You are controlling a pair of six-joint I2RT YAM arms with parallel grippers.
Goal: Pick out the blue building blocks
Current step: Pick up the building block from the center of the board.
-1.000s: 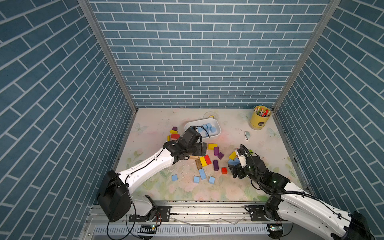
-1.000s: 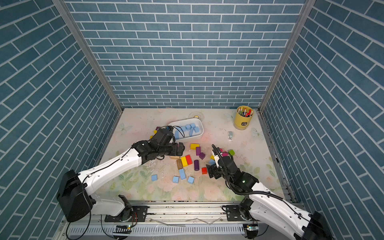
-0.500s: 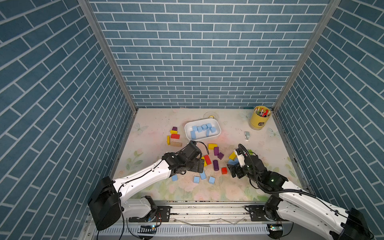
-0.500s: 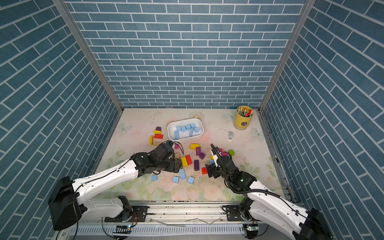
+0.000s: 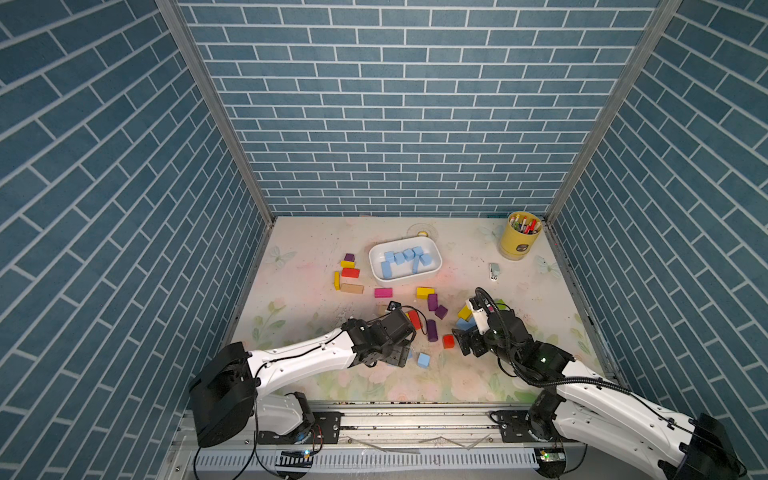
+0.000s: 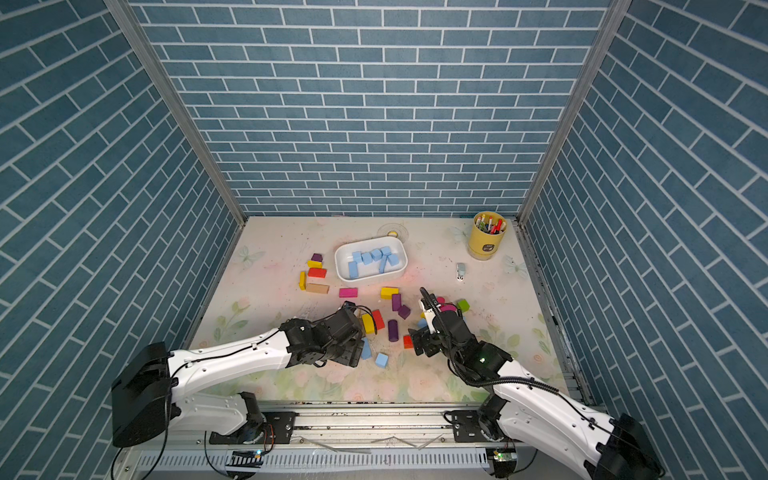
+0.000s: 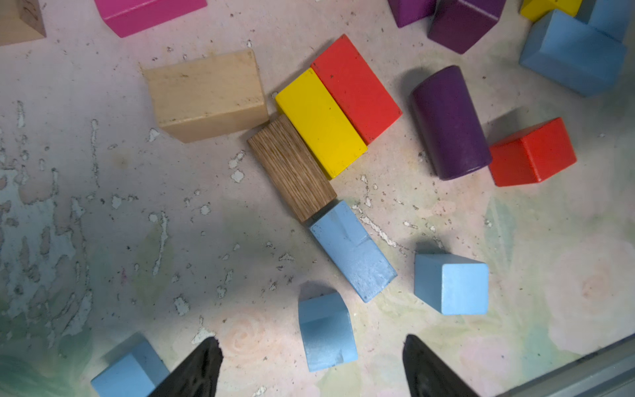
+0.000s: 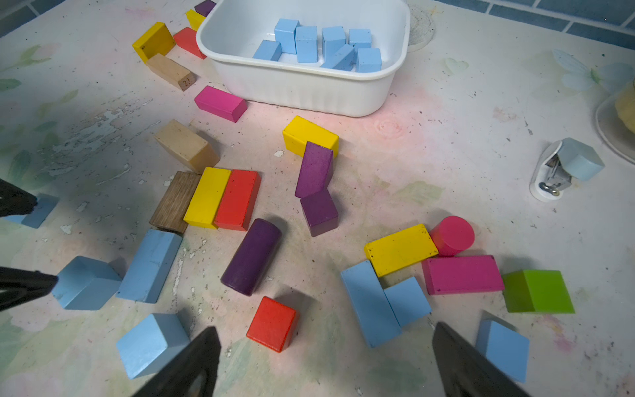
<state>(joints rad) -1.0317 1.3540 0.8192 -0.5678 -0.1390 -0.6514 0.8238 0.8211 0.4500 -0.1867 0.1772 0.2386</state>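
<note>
- Sorting under way: we see several blue blocks [image 8: 330,44] lying in the white tub [image 8: 302,89], with more loose on the desk [image 8: 446,137] among red, yellow and purple pieces [image 8: 237,199].
- The left jaws stand open astride one small blue block [image 7: 326,330], not touching it; the right jaws gape empty near a long blue brick [image 8: 369,304].
- We judge the blocks light, rigid and matte: pinch two flat opposite sides, mid-length.

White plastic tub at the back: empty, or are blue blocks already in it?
Partly filled. The white plastic tub holds a cluster of light blue blocks, with bare white floor showing beside them.
</note>
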